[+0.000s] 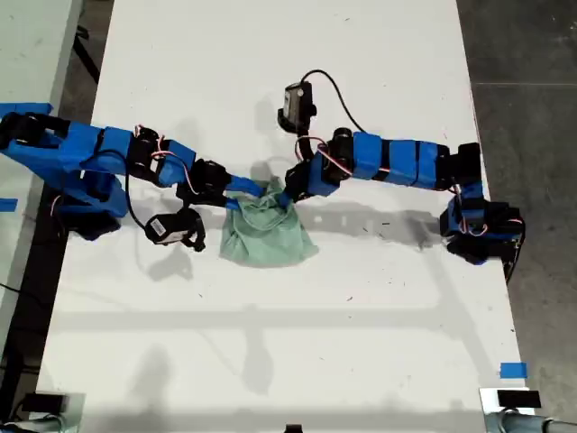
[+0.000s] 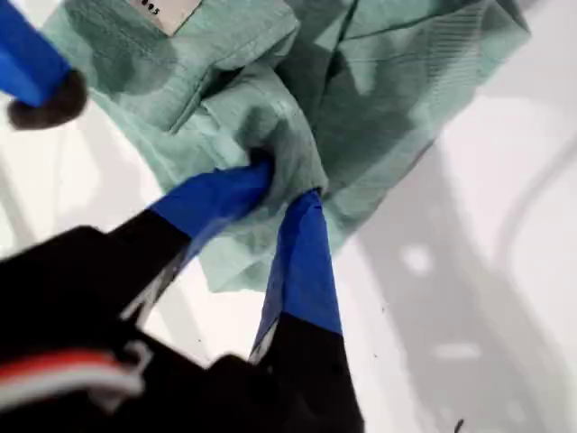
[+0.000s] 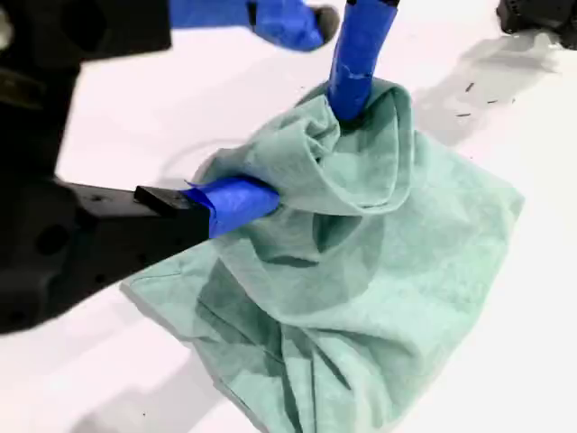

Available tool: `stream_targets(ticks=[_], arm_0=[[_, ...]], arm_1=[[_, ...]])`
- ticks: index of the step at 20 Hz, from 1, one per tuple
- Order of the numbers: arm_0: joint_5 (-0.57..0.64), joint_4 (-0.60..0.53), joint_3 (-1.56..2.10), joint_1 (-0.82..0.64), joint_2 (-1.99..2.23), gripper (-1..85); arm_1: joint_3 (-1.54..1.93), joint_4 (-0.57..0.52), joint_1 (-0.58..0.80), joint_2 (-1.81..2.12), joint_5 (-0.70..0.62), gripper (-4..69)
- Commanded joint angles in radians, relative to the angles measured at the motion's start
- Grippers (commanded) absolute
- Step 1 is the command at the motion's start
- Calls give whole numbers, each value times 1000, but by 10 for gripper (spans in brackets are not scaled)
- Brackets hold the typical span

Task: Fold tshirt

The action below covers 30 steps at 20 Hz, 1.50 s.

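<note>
The tshirt [image 1: 266, 236] is a crumpled pale green heap in the middle of the white table [image 1: 270, 343]. Its upper edge is pulled up into a bunch between the two grippers. My first gripper [image 1: 287, 191], on the arm from the exterior view's right, is shut on a fold of the tshirt [image 2: 406, 99]. Its blue fingers [image 2: 302, 262] pinch the cloth below a small white tag [image 2: 167, 11]. My second gripper [image 1: 242, 189], on the arm from the exterior view's left, holds the same bunch. Its jaws [image 3: 302, 158] are sunk into the tshirt [image 3: 406, 271].
The two arm bases stand at the table's edges at the exterior view's left [image 1: 86, 203] and right [image 1: 478, 230]. A blue tape mark [image 1: 512, 370] lies near the front right corner of the exterior view. Dark floor [image 1: 532, 90] borders the table at the exterior view's right.
</note>
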Motion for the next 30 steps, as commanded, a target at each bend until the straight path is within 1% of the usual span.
stream_targets(ticks=[1, 4, 6, 8, 9, 11, 12, 14, 15, 16, 17, 18, 19, 21, 22, 24, 27, 29, 30], arm_0=[[-14, 52, 12, -67, 104, 360], [6, 123, 72, -179, 235, 360], [51, 167, 103, -268, 316, 358], [86, 213, 127, -328, 402, 355], [91, 233, 143, -337, 443, 352], [89, 236, 196, -319, 523, 341], [75, 236, 215, -288, 538, 337], [26, 227, 245, -210, 541, 325], [8, 210, 262, -172, 545, 311], [-8, 207, 270, -135, 545, 290], [-15, 207, 279, -104, 548, 245], [-25, 207, 299, -75, 558, 156], [-32, 207, 319, -49, 572, 92], [-34, 196, 385, -17, 624, 52], [-25, 187, 425, -11, 655, 36], [6, 158, 506, -11, 724, 1], [63, 101, 638, -31, 842, 1], [78, 103, 718, -46, 966, 1], [94, 112, 758, -55, 1035, 1]], arm_1=[[23, 57, 75, 163, 8, 434], [141, 63, 172, 281, -32, 340], [256, 55, 249, 397, -71, 330], [422, 25, 318, 563, -112, 326], [511, 14, 341, 655, -126, 320], [696, -15, 356, 847, -138, 301], [795, -38, 348, 937, -127, 292], [963, -58, 304, 1092, -80, 250], [1052, -71, 275, 1170, -49, 220], [1141, -80, 245, 1256, -20, 171], [1223, -81, 218, 1339, 8, 147], [1304, -78, 189, 1427, 43, 106], [1390, -83, 155, 1531, 67, 79], [1563, -78, 97, 1766, 129, 0], [1644, -69, 67, 1879, 167, -19], [1781, -48, 20, 2016, 258, -17], [1953, -37, -21, 2187, 337, -17], [2068, 35, -40, 2385, 374, -17], [2100, 35, -51, 2379, 407, -17]])
